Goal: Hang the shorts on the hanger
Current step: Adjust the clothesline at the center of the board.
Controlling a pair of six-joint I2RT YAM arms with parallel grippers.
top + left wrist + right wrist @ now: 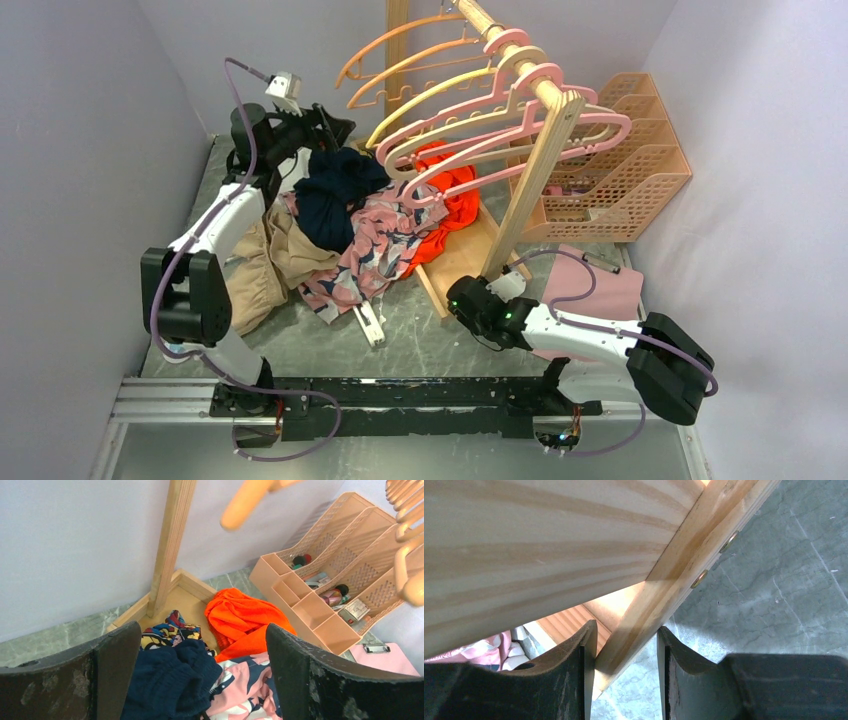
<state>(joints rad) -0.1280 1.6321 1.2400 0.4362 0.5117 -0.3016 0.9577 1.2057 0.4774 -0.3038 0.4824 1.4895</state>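
- Pale lavender walls close in on three sides of the grey-green tabletop, so the open room is mostly the bare strip along the near edge.
- My left jaws hover wide apart over the back of the clothes pile, holding nothing.
- Directly under them lies a navy garment, bunched on top of the shorts.
- The shorts spread out from under the navy garment toward the near side, their hem reaching the white object on the tabletop.
- An orange-red garment touches the shorts' far right edge and sits on the base; a tan garment borders them on the left.
- The hanger hangs on the rack's rod among other pink ones, above the pile.
- My right jaws straddle the base's near edge rail, narrow, with wood between the fingers; I cannot tell whether they press on it.
- A peach organiser and a pink clipboard fill the right side.
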